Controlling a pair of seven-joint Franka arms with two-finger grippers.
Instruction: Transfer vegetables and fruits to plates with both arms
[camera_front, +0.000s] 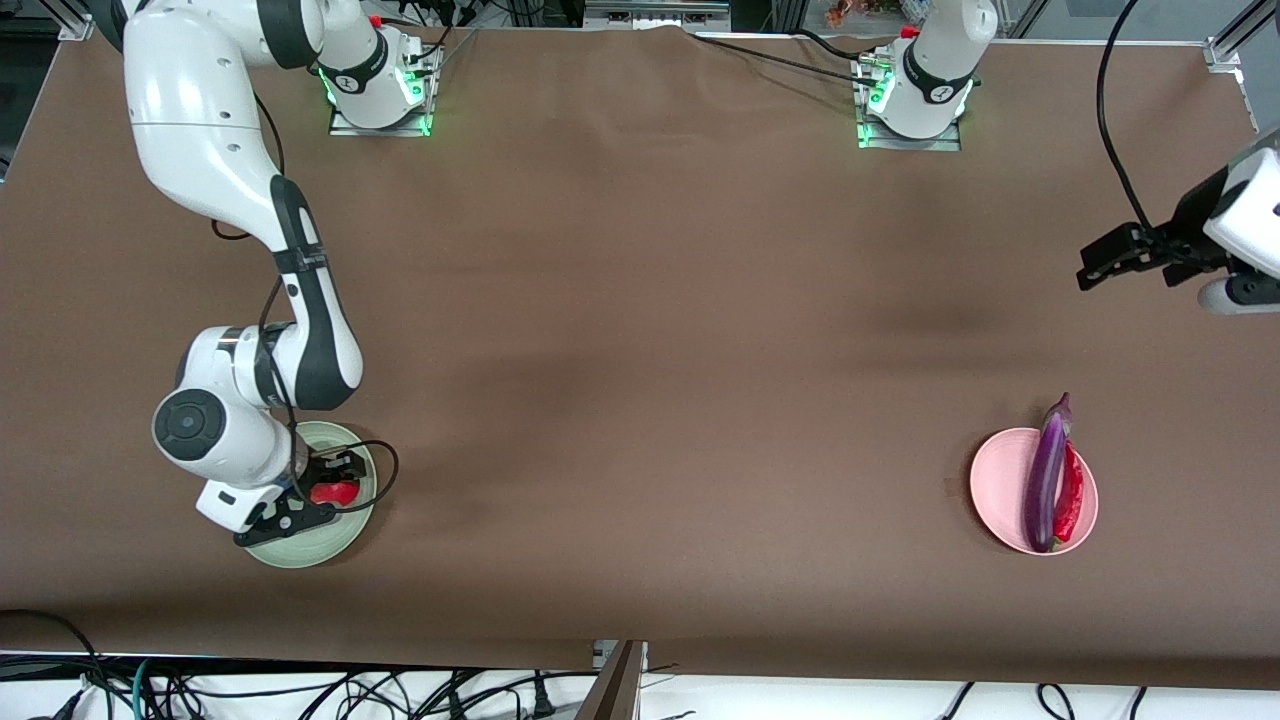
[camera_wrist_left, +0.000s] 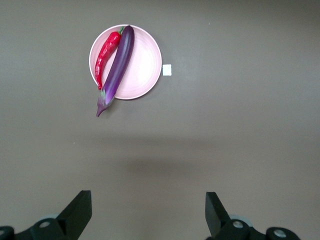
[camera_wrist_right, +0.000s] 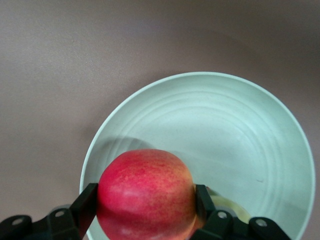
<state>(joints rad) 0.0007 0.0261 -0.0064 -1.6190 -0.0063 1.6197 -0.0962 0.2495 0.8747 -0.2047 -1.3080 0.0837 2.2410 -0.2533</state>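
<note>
We lower the right gripper (camera_wrist_right: 145, 220) until the red fruit (camera_wrist_right: 146, 194) sits just above the floor of the green plate (camera_wrist_right: 240, 130), then open the jaws only once the fruit can rest without rolling. We judge the release should fall near the plate's centre, clear of the yellow-green object (camera_wrist_right: 227, 206) that shows well inside the plate beneath the gripper; whether that is the second fruit we cannot tell. The green plate lies near the front edge of the worktop, at the right arm's end.

The right gripper is narrowed onto the red fruit, one finger pressed against each flank, and holds it over the green plate.

The left gripper (camera_wrist_left: 149, 212) waits with its jaws wide and empty, high over the left arm's end of the worktop. The pink plate (camera_front: 1000, 470) near that end's front edge carries the eggplant (camera_front: 1046, 480) and the chili pepper (camera_front: 1070, 500), lying side by side and touching
</note>
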